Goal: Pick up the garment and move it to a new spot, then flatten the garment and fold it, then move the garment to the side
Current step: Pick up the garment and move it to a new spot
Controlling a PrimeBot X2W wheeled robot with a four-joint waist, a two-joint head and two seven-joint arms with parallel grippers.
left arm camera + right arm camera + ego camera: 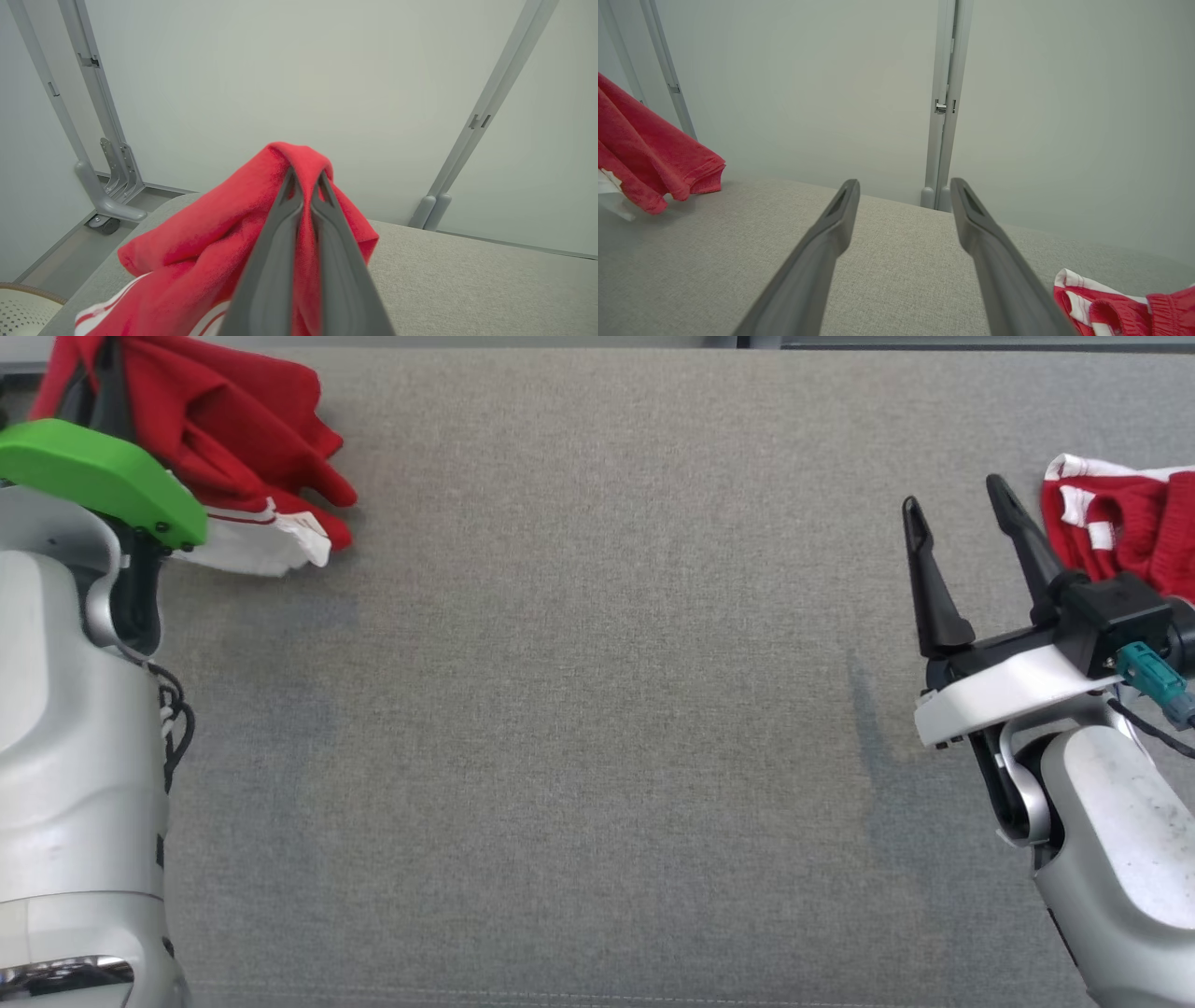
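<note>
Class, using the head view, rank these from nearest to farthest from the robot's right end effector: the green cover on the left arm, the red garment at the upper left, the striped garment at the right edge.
Measured from the right end effector:
1. The striped garment, just to its right.
2. The red garment, far across the table at the upper left.
3. The green cover, farther left still.

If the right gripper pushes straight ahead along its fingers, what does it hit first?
Nothing close, it seems: the right gripper, jaws open, points over bare grey table toward the far edge and wall post. The striped garment lies off to its right. Depth unclear.
</note>
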